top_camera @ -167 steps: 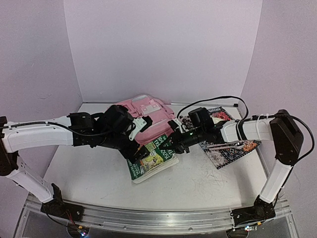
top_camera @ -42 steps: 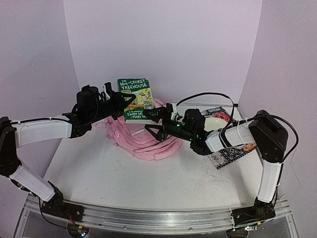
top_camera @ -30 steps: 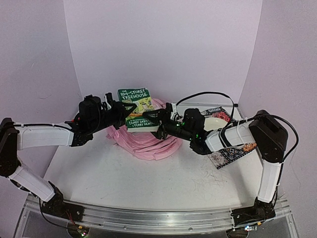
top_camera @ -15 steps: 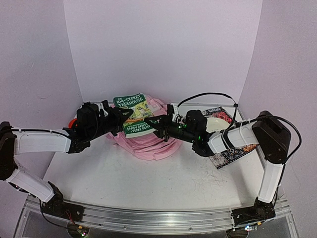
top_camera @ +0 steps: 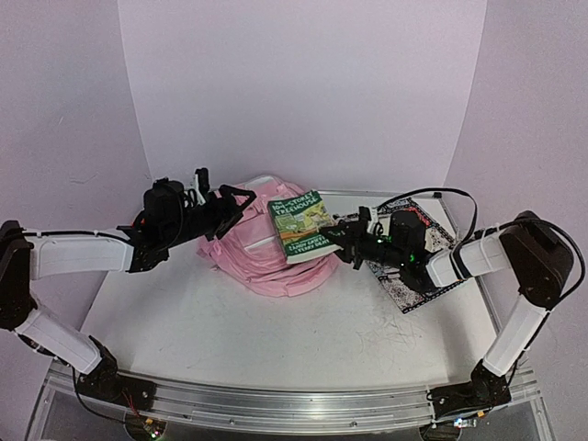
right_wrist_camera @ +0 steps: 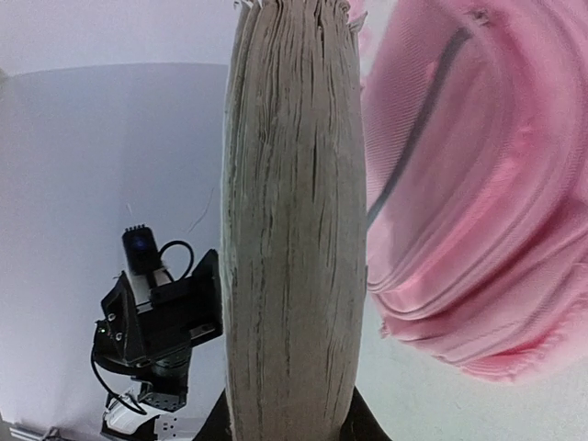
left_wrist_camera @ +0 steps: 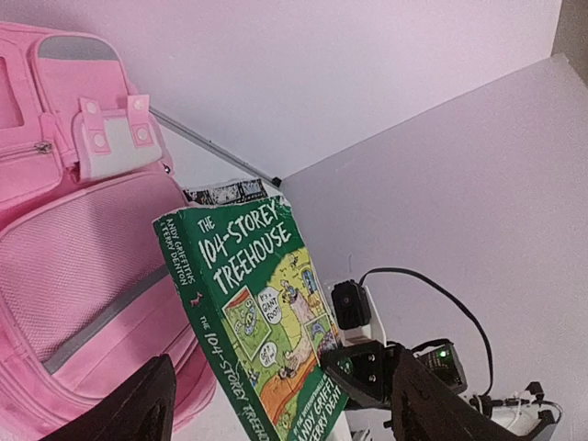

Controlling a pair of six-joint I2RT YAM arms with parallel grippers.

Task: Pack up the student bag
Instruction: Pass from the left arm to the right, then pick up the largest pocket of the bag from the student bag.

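Your right hand [top_camera: 341, 241] is clamped on the green book [top_camera: 303, 226], tilted over the student bag [top_camera: 262, 265] at the tabletop's [top_camera: 276, 340] far middle. Left hand [top_camera: 235, 197] stands apart just beside the bag's far-left side. Bare tabletop runs to the near edge.

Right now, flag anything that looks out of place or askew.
The 104-Storey Treehouse book hangs tilted in the air at the pink backpack's edge. It is pinched at one edge by the right gripper alone; the left gripper stands open, apart from it. The backpack lies slumped, and the book is not yet inside.
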